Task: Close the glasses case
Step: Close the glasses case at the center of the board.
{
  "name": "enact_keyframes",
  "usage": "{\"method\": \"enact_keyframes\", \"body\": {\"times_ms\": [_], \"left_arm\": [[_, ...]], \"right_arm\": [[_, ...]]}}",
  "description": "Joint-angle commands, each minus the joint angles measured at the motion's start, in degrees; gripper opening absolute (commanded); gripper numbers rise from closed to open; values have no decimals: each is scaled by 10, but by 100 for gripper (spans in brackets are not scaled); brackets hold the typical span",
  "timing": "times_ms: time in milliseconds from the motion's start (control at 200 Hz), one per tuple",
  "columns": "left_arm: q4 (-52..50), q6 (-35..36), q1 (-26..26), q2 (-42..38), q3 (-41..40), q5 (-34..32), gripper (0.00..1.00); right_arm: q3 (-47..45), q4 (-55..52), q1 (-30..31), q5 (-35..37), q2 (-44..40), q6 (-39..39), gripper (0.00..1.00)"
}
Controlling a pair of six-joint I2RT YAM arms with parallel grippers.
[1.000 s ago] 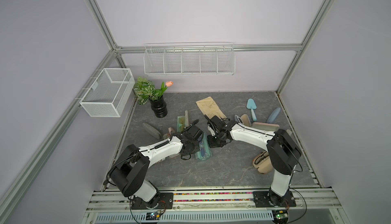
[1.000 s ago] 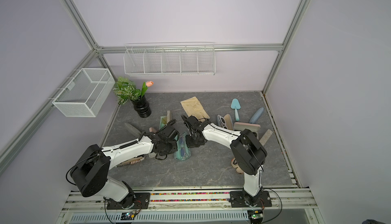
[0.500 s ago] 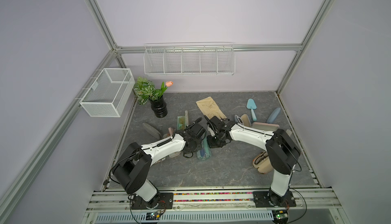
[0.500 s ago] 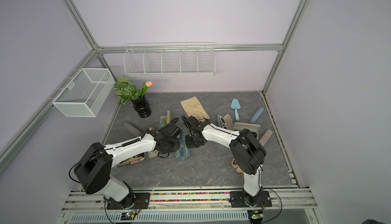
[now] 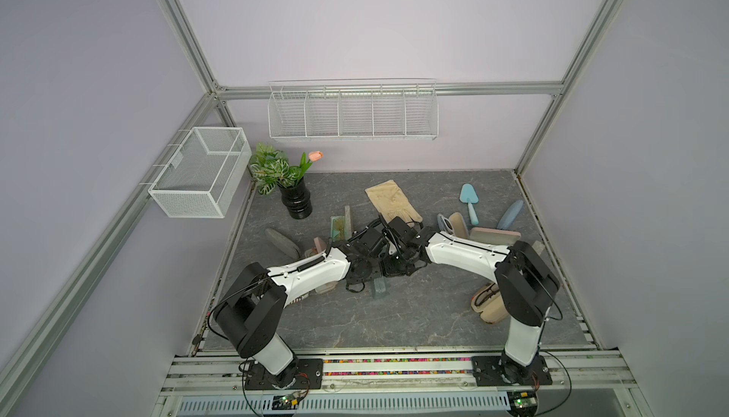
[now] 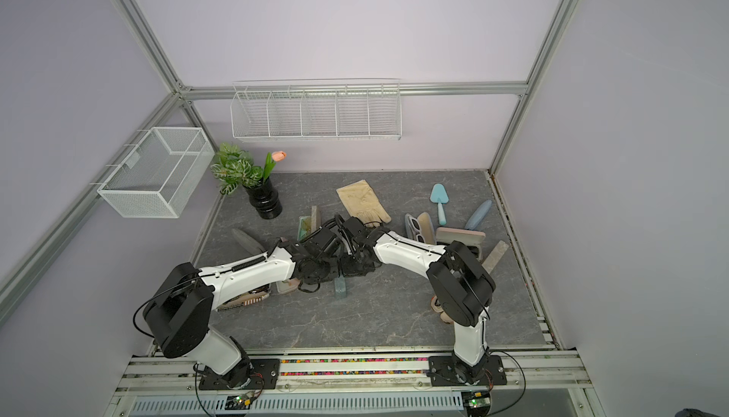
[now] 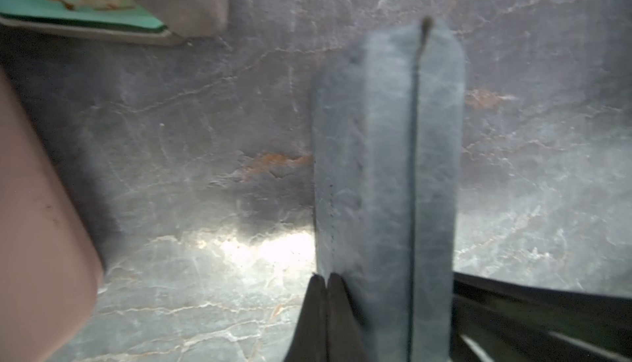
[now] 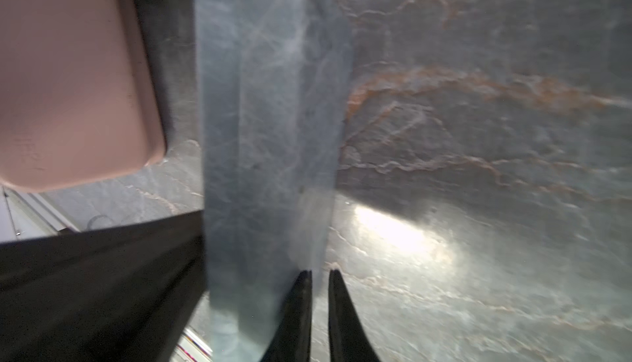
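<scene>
the glasses case (image 5: pixel 380 289) is found near the middle of the bench (image 5: pixel 414 328). in both top views only its near end is shown, the rest being hidden beneath the two wrists that are brought together over it. the left claw (image 7: pixel 325 280) is seen fully closed and holding nothing, its tips pressed together and set right at one long edge of the case. closed fingers are judged to serve as a stiff pusher. the right claw (image 8: pixel 320 274) is set at the opposite long edge and narrowed to a slim gap. whether a thin edge of the lid is nipped in that gap cannot be told through the blur. a dark seam (image 7: pixel 414 138) is traced along the case's length, so the lid is judged to be folded over and pressed home from both sides. a pink case (image 8: pixel 68 69) is seen just beside it, touched by neither claw.
</scene>
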Motion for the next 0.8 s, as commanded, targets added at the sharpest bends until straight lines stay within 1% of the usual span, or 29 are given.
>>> {"method": "enact_keyframes", "body": {"times_ms": [0, 120, 190, 440, 550, 605, 670, 725, 795], "left_arm": [[33, 0, -6, 0, 22, 6, 0], [26, -1, -6, -10, 20, 1, 0], [19, -1, -6, -24, 19, -7, 0], [-25, 2, -5, -94, 23, -41, 0], [-52, 6, -6, -128, 32, -60, 0], [-66, 7, -6, -147, 35, -70, 5], [-83, 5, -5, -170, 37, -85, 14], [-103, -4, -5, -191, 38, -104, 25], [-123, -6, -5, -218, 36, -130, 38]], "right_arm": [[1, 16, 10, -27, -9, 12, 14], [-5, 13, 10, -12, -16, 18, 15], [-10, 7, 10, 6, -25, 21, 18], [-9, -52, 10, 91, -74, 19, 35], [0, -74, 10, 109, -89, 16, 43], [8, -82, 14, 108, -92, 13, 47], [23, -96, 19, 106, -86, 7, 54], [38, -108, 26, 108, -76, 2, 61], [58, -119, 35, 107, -58, -4, 65]]}}
